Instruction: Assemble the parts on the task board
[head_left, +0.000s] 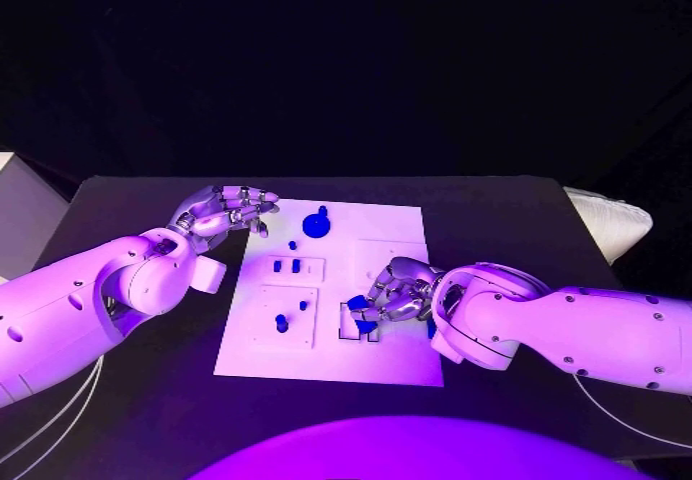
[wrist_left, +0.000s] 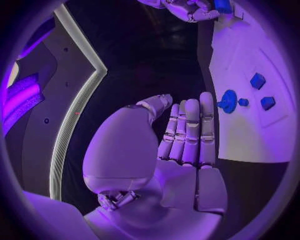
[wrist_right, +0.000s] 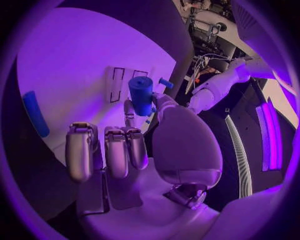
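A blue cylindrical part (wrist_right: 141, 95) is being pinched by the right hand (head_left: 389, 298) over the task board (head_left: 389, 225). Nothing is being held by the left hand (head_left: 224, 212), its fingers (wrist_left: 190, 131) being kept straight and close together beside the board's edge.

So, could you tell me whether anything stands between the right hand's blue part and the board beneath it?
Nothing visible does. The right hand holds the blue cylinder in its fingers over the white task board, with bare board showing behind the part. The contact point itself is hidden.

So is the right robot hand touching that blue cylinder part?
Touching. In the right wrist view the right robot hand holds the blue cylinder pinched between thumb and a finger, above the task board.
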